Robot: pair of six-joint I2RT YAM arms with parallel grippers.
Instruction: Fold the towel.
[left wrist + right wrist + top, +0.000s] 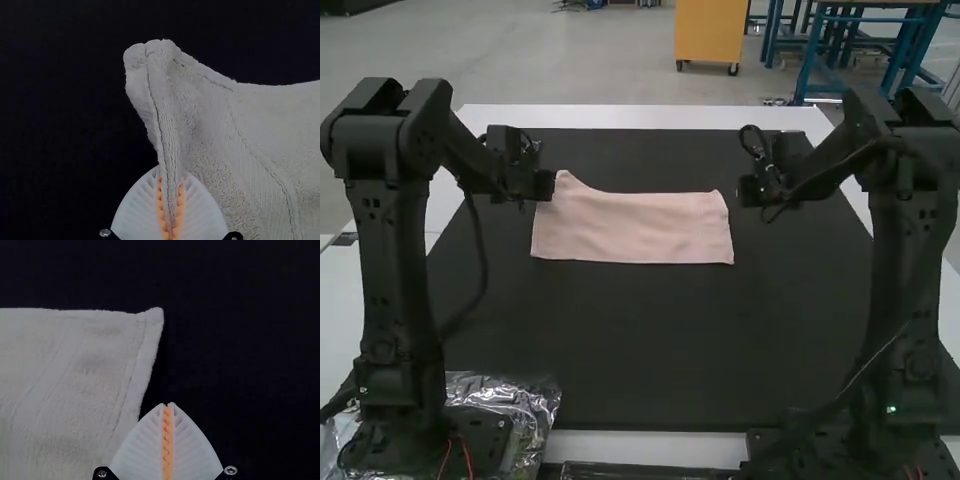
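In the high view my left gripper (550,186) is at the far left corner of the pale pink towel (632,228), which lies as a wide strip on the black mat. The left wrist view has my left gripper (170,200) shut on the side edge of the towel (260,135), pinching it into a raised ridge. My right gripper (746,190) is just off the towel's far right corner. Seen from its wrist, the right gripper (167,407) is shut with its pads together, beside the side hem of the towel (65,380), which lies flat there. Layers cannot be counted.
The black mat (640,340) covers most of the white table (650,118). Clear plastic wrapping (510,400) lies by the left arm's base. A dark bar (650,470) runs along the near edge between the arm bases.
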